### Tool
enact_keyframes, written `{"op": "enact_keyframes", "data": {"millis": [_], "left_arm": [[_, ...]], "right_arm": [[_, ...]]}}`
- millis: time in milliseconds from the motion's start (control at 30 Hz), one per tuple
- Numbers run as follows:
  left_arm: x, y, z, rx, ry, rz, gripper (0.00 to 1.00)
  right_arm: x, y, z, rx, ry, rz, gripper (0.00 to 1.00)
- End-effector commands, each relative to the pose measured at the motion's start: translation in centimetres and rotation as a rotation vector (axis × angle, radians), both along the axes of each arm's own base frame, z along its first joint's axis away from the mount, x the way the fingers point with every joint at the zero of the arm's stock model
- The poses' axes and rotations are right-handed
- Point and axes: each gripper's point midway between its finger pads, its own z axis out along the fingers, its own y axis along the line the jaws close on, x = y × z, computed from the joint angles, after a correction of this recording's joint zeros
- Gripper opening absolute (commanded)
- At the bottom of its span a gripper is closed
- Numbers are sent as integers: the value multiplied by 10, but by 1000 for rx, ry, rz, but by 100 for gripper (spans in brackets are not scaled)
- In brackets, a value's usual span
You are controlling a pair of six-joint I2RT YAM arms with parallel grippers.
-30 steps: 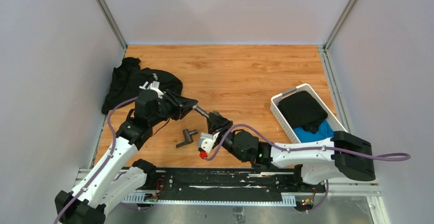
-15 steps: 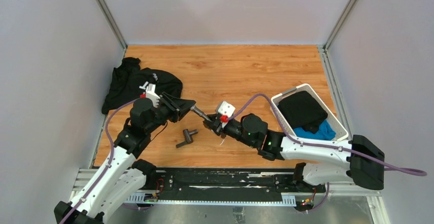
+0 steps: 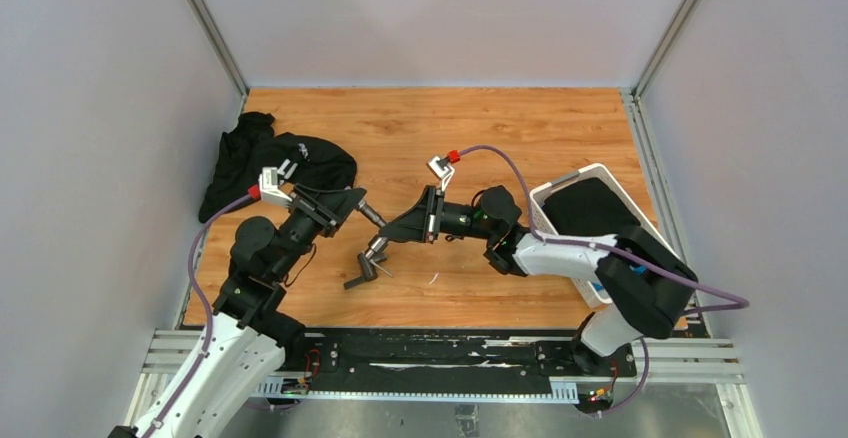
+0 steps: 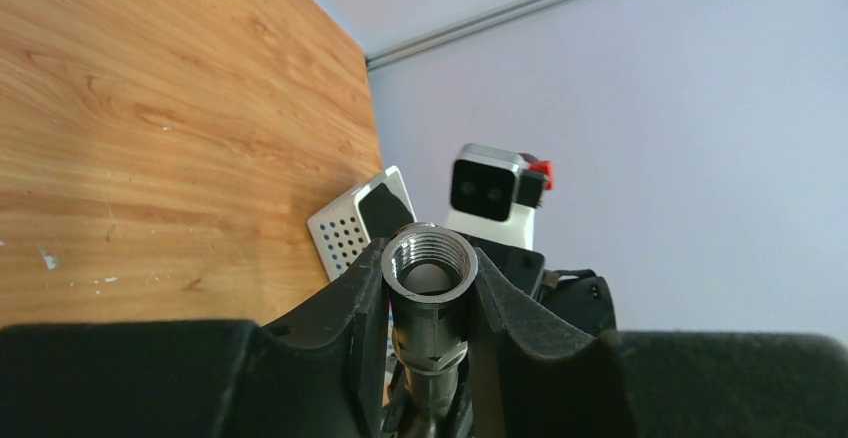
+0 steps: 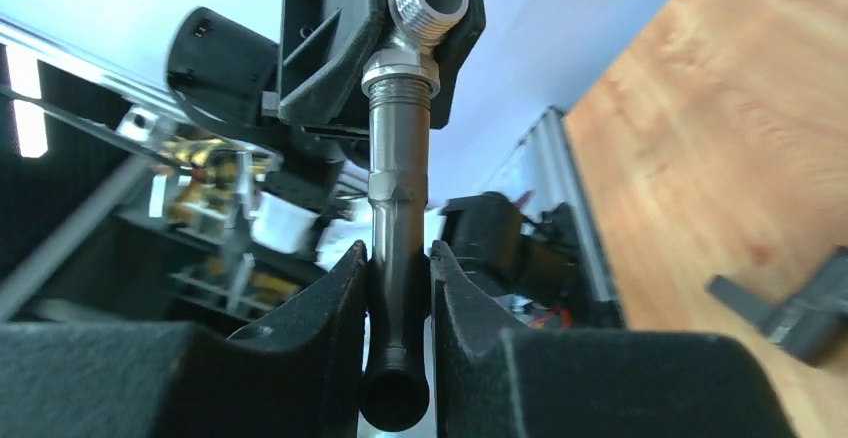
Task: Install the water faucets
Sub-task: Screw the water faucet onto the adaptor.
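Faucet pipe (image 5: pixel 397 188) is loose between the right gripper's opening fingers and held up over the wooden table (image 3: pixel 500 138). Its top end is met by a threaded fitting (image 4: pixel 430 258), pinched in the left gripper (image 4: pixel 430 288) (open threads facing that wrist camera). Another tap piece (image 3: pixel 356 279) is seen lying on the boards just beside them.
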Motion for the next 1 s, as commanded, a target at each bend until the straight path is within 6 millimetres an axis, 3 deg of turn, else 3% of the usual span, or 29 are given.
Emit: {"op": "enact_keyframes", "data": {"millis": [0,67,133,233,367,600,733,967], "left_arm": [[3,11,9,31,-54,65,0],[4,12,9,25,-50,72,0],[3,13,10,17,-47,77,0],[3,16,12,13,-43,89,0],[3,18,17,10,-42,99,0],[3,20,21,1,-2,111,0],[2,20,27,-2,13,110,0],[1,28,35,6,62,150,0]], "right_arm": [[-41,-16,51,219,107,256,26],[-37,-16,39,193,115,229,49],[-31,-19,28,166,117,171,64],[-21,-26,10,88,106,84,75],[-9,-37,-21,-119,24,-41,81],[15,-83,-40,-483,-235,-259,85],[17,-101,-30,-662,-582,-334,85],[-15,-84,1,-605,-1263,-362,85]]}}
